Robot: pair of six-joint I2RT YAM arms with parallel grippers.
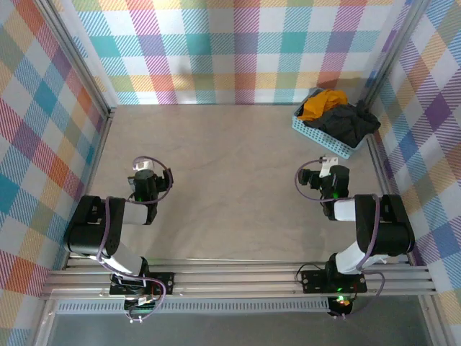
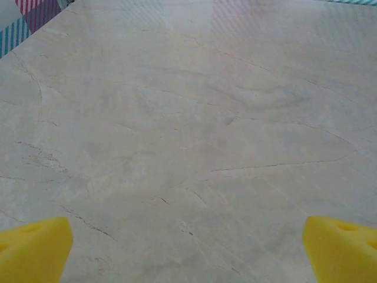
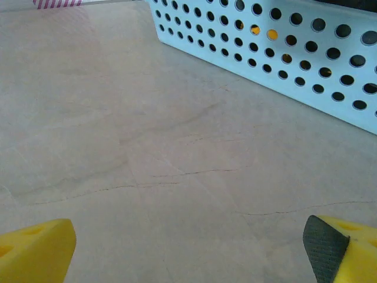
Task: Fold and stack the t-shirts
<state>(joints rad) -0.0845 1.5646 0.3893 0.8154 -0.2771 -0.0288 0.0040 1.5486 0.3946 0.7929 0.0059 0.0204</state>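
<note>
Top external view: a pale, marble-veined worktop lies inside bright plaid walls, with a metal rail along the near edge where both arms are bolted. On the left, the left arm is folded back on itself and the left gripper points toward the far wall, low over bare worktop. In the left wrist view that gripper stands wide open. Its two yellow fingertips sit at opposite bottom corners with bare worktop between them, so it holds nothing. Toward the right, the right arm is folded in much the same way. The right gripper points toward the far wall, near a light blue basket but apart from it. The right wrist view shows this gripper just as wide open and just as empty. Its yellow fingertips are at the bottom corners, the right-hand one faced with a dark pad. The perforated wall of the basket rises ahead and to the right across the worktop. The t-shirts are all in that basket in the far right corner. A mustard-yellow t-shirt is bunched at its far end and dark charcoal t-shirts are heaped beside it, lapping over the rim. The mustard-yellow t-shirt also shows through a few holes in the basket wall.
</note>
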